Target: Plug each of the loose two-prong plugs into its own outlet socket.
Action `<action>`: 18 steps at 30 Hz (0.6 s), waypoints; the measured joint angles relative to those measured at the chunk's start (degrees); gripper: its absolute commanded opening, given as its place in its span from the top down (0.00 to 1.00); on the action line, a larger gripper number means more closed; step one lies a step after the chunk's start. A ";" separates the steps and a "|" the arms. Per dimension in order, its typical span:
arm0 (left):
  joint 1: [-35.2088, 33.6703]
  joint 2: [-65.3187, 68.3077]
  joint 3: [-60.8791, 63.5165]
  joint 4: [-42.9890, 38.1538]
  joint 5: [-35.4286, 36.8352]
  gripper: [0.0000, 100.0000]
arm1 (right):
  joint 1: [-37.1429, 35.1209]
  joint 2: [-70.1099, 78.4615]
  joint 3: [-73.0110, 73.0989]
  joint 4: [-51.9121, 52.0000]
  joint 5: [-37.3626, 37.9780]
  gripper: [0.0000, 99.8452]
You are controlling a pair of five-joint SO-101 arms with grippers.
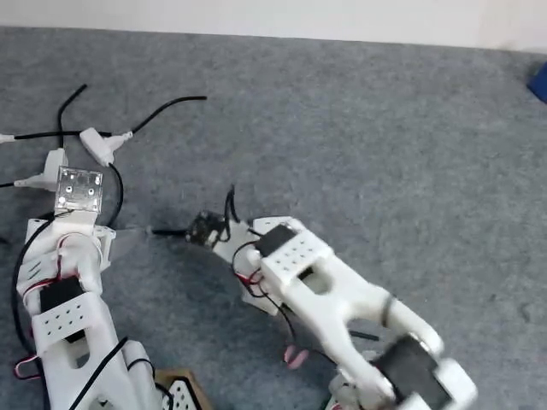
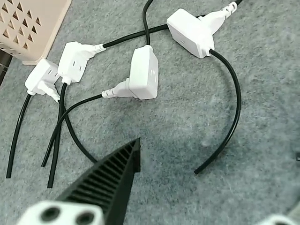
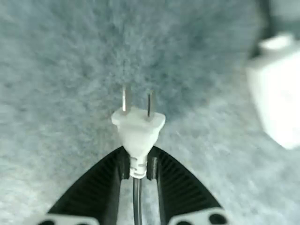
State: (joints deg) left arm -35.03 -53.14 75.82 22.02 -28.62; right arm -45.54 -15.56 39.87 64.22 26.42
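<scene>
The right gripper (image 3: 138, 157) holds one plug (image 3: 138, 126) by the neck, with both black fingers (image 3: 105, 183) pressed against the white body. The plug's two metal prongs (image 3: 123, 99) point straight away from the gripper over the grey carpet (image 3: 56, 70). One black cord runs back from the plug between the fingers. One blurred white block (image 3: 276, 93) lies off to the side of the held plug. In the high view the right gripper (image 1: 203, 229) sits low over the carpet, some way to the right of the front end of the left arm.

The left gripper (image 1: 111, 232) is spread apart and touches nothing. One ribbed black finger (image 2: 115, 180) shows in its wrist view. Beyond it, four white socket blocks (image 2: 144, 72) lie on the carpet, each on a black cord (image 2: 232, 103). Two blocks lie apart in the open, and two lie side by side near one beige basket (image 2: 28, 23). Paired slots show on the faces of two blocks; on the other two I cannot tell. The block nearest the basket has a smaller white piece against it, and I cannot tell whether that is a seated plug.
</scene>
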 measured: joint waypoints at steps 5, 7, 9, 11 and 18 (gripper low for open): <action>0.09 0.00 0.00 0.26 0.00 0.49 | 0.44 -15.21 -0.09 4.84 -1.49 0.99; 2.37 0.00 0.00 2.11 0.00 0.49 | 0.70 -18.20 0.09 4.75 -3.87 0.99; 6.77 0.00 -0.53 5.10 2.20 0.49 | 0.70 -19.87 2.20 2.20 -6.24 0.99; 11.43 0.00 -3.43 8.79 6.42 0.49 | 0.97 -21.01 6.24 -2.20 -8.35 0.99; 22.15 0.00 -24.88 26.29 11.08 0.49 | 10.99 -27.16 15.38 -14.86 -11.87 0.99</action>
State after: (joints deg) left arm -12.88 -53.14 50.95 48.31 -17.54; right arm -34.55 -42.73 55.25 49.36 14.55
